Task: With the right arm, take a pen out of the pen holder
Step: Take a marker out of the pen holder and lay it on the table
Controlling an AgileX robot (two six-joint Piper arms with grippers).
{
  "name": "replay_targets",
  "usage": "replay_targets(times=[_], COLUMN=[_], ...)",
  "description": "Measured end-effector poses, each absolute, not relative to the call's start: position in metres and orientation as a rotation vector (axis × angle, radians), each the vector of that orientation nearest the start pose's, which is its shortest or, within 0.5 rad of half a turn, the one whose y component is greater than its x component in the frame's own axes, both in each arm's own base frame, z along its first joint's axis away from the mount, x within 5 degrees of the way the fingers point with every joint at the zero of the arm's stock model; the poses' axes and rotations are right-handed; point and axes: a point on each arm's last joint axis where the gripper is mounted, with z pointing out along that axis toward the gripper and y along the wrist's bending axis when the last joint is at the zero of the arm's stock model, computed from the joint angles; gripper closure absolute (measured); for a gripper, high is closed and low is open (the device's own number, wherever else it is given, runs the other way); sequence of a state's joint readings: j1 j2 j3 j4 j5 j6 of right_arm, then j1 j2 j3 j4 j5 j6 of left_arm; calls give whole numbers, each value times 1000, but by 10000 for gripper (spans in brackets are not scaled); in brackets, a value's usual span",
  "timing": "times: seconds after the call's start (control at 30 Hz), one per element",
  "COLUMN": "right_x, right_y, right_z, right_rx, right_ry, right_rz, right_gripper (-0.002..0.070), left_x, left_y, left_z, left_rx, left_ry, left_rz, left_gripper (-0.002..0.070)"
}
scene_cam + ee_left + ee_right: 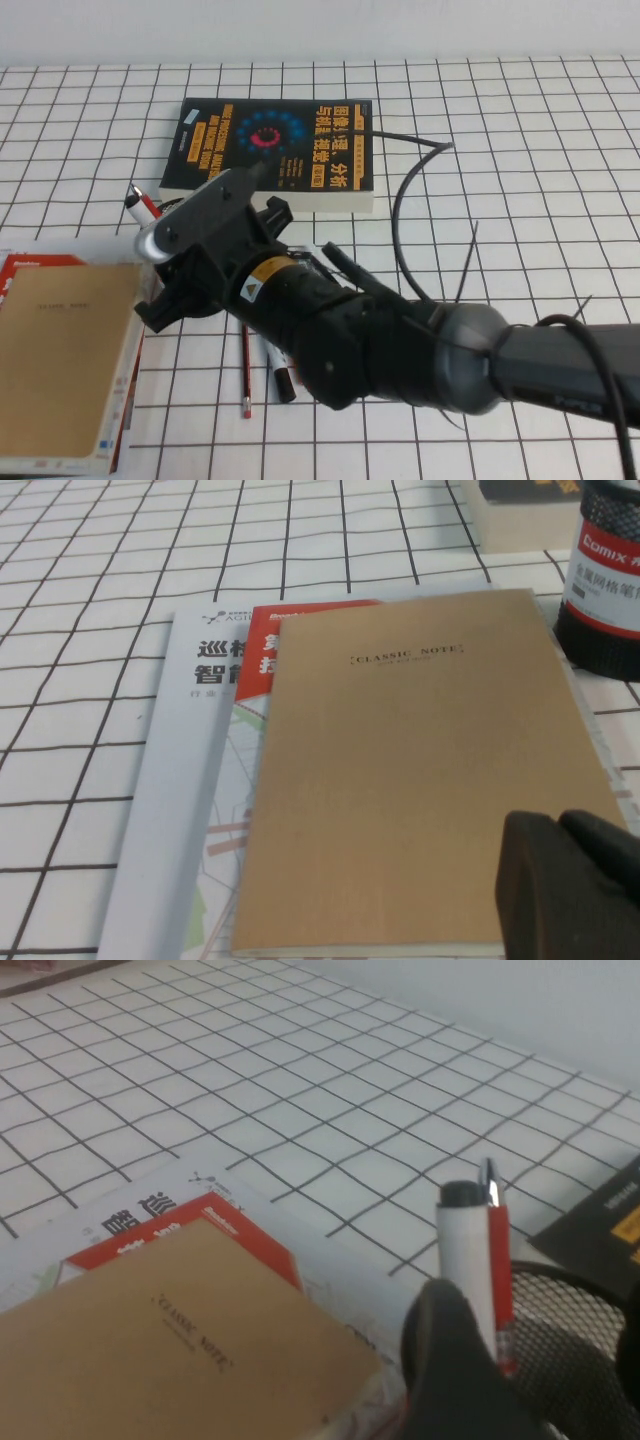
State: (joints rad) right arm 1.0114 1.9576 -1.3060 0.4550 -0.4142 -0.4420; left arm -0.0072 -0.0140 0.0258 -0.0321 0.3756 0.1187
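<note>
A black mesh pen holder (565,1335) stands next to the stack of books; its label side (608,575) shows in the left wrist view. A white pen with a black cap (466,1255) and a red pen (499,1270) stand upright in it, their tips (140,206) poking out beside the arm in the high view. My right gripper (540,1360) is over the holder and open, one finger (450,1365) beside the white pen, nothing gripped. The right arm hides the holder in the high view. My left gripper (572,885) hovers shut in front of the brown notebook (420,770).
A black book (270,150) lies behind the holder. The brown notebook (60,360) tops a stack of booklets at the front left. A red pencil (245,375) and a black marker (280,378) lie on the gridded tablecloth under the right arm. A loose cable (405,200) arcs above the arm.
</note>
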Motion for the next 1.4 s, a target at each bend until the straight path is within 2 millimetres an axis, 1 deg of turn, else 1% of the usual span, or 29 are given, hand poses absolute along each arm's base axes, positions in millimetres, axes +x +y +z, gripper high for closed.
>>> replay_targets(times=[0.07, 0.23, 0.37, 0.53, 0.63, 0.8, 1.07, 1.17, 1.27, 1.4], right_x=[257, 263, 270, 278, 283, 288, 291, 294, 296, 300], right_y=[387, 405, 416, 426, 430, 431, 429, 433, 438, 441], right_z=[236, 231, 230, 223, 217, 208, 209, 210, 208, 205], right_rx=[-781, -785, -785, -799, -803, -796, -741, -718, -728, -737], right_ry=[1598, 1572, 1564, 1561, 1566, 1582, 1571, 1569, 1572, 1578], right_rz=[566, 577, 582, 531, 492, 434, 409, 417, 431, 414], right_gripper=[356, 355, 354, 353, 353, 354, 355, 355, 355, 356], left_x=[52, 52, 52, 52, 52, 52, 52, 52, 52, 52], left_y=[-1, -1, -1, -1, -1, -1, -1, -1, -1, -1], left_z=[171, 171, 171, 171, 171, 171, 171, 171, 171, 171], left_rx=[98, 98, 98, 98, 98, 98, 98, 98, 98, 98], left_ry=[1868, 1868, 1868, 1868, 1868, 1868, 1868, 1868, 1868, 1868], left_rz=[45, 45, 45, 45, 45, 45, 45, 45, 45, 45], left_gripper=[679, 679, 679, 679, 679, 679, 679, 679, 679, 679])
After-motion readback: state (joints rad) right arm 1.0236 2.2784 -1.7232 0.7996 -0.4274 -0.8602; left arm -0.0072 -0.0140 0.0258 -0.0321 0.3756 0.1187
